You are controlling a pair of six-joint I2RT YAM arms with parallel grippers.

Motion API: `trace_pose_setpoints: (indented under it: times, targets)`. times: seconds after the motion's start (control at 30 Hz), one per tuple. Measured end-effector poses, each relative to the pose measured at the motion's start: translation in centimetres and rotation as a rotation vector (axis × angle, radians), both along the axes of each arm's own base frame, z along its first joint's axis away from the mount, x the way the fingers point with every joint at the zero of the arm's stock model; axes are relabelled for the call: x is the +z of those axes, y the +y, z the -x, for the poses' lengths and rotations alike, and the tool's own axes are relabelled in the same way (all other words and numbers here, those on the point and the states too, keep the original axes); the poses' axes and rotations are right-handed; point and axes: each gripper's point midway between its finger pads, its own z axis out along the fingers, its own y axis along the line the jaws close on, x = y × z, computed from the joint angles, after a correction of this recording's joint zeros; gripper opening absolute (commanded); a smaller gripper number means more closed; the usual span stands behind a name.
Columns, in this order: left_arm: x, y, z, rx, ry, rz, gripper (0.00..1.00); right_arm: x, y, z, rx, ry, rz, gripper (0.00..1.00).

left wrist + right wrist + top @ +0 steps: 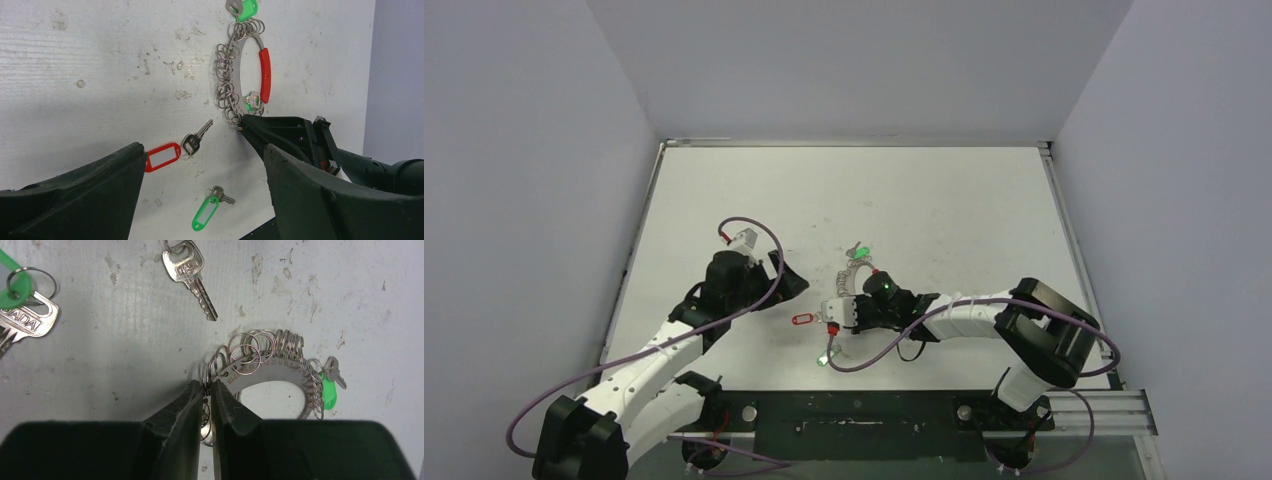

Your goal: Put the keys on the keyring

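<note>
1. Fingers (90,190) of the left gripper (205,148) stood spread, empty, over the red-tagged silver metal key (192,142) near the white bench's (924,200) near edge.
2. Rightward, the large steel keyring with its red curved arc (264,75) lay mid-bench.
3. Right gripper (209,388) pinched a fringe loop, anchoring the ring; next, probably, the left must grasp that key.

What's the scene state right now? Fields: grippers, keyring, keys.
left gripper: open, over the table, holding nothing
right gripper: pinching a small loop at one end of the keyring
keyring: flat on table
red-tag key: loose on table, beside keyring
green-tag key: loose on table, nearer the bases
second green-tag key: at keyring's far end; attached or not, cannot tell
</note>
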Motion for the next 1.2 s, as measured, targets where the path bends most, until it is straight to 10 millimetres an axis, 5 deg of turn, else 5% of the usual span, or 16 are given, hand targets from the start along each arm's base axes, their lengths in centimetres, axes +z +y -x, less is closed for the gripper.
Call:
trace_pose_setpoints:
  times: [0.13, 0.5, 0.7, 1.2]
  targets:
    - [0.2, 0.0, 0.0, 0.0, -0.007, 0.003, 0.86, 0.1, 0.1, -0.2, -0.005, -0.008, 0.0, 0.0]
    - [1.0, 0.1, 0.0, 0.002, -0.035, 0.011, 0.86, 1.0, 0.1, -0.6, -0.035, -0.015, -0.021, 0.0]
    - [1.3, 0.2, 0.0, -0.006, -0.043, -0.007, 0.86, 5.5, 0.5, -0.9, -0.077, -0.031, -0.144, 0.0]
    - [6.8, -0.7, -1.6, -0.066, -0.216, 0.005, 0.82, 15.6, -2.5, -3.4, -0.313, 0.199, -0.519, 0.0]
